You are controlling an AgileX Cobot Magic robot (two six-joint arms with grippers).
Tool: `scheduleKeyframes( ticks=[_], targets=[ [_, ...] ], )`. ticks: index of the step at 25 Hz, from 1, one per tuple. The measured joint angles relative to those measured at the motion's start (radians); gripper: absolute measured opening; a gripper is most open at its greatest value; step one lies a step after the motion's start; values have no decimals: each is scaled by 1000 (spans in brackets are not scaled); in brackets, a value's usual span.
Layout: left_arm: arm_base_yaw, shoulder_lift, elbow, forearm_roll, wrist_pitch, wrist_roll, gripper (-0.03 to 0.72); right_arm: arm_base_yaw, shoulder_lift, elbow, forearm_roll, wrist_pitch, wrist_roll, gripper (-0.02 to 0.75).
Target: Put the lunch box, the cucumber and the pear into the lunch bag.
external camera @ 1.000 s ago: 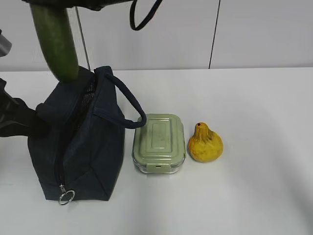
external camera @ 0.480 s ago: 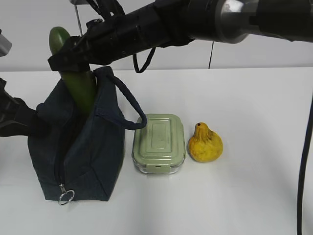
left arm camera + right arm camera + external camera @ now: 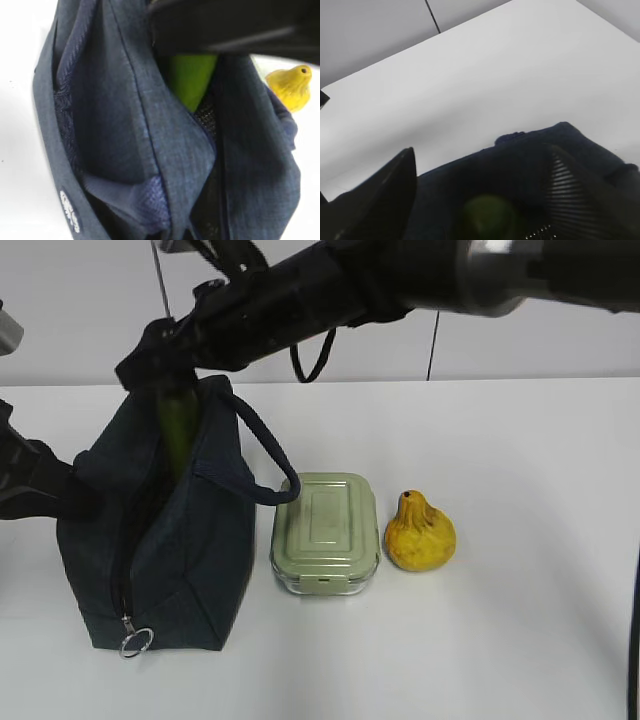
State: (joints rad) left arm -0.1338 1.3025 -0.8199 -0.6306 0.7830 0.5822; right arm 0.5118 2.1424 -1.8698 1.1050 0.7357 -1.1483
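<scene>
The navy lunch bag (image 3: 170, 540) stands at the left with its top open. The dark green cucumber (image 3: 178, 435) stands upright inside it, only its upper part showing, and it is visible in the left wrist view too (image 3: 192, 80). My right gripper (image 3: 165, 355) reaches across and hovers just over the bag's mouth, open, its fingers (image 3: 395, 190) spread wide of the cucumber's end (image 3: 487, 217). My left gripper (image 3: 35, 480) is shut on the lunch bag's left edge. The sage-lidded lunch box (image 3: 325, 530) lies to the right of the bag, and the yellow pear (image 3: 419, 533) stands beside it.
The bag's looped handle (image 3: 262, 455) arches toward the lunch box, and the zipper's ring pull (image 3: 135, 642) hangs at the bag's front. White tabletop (image 3: 520, 590) stretches to the right of the pear. A wall stands behind.
My right arm lowered the cucumber from above the bag down into it. The jaws have spread apart and the cucumber now sits deeper in the bag.
</scene>
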Motion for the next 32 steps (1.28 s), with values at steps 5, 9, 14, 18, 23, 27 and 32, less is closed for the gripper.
scheduleKeyframes(
  ticks=[5,9,14,18,23,27,32],
  targets=[
    [0,0,0,1,0,0,3,-123,-79,0,-209,65,264,581],
    [0,1,0,3,0,0,3,-214,-95,0,-500,225,555,574],
    [0,1,0,3,-2,0,3,-221,-95,0,-805,411,787,570],
    [0,1,0,3,-3,0,3,-221,-95,0,-935,483,893,525],
    [0,1,0,3,-4,0,3,-219,-95,0,-969,489,918,491],
    [0,1,0,3,-4,1,3,-192,-93,72,-974,489,929,486],
    [0,1,0,3,-4,1,3,-153,-90,165,-1002,489,948,486]
  ],
)
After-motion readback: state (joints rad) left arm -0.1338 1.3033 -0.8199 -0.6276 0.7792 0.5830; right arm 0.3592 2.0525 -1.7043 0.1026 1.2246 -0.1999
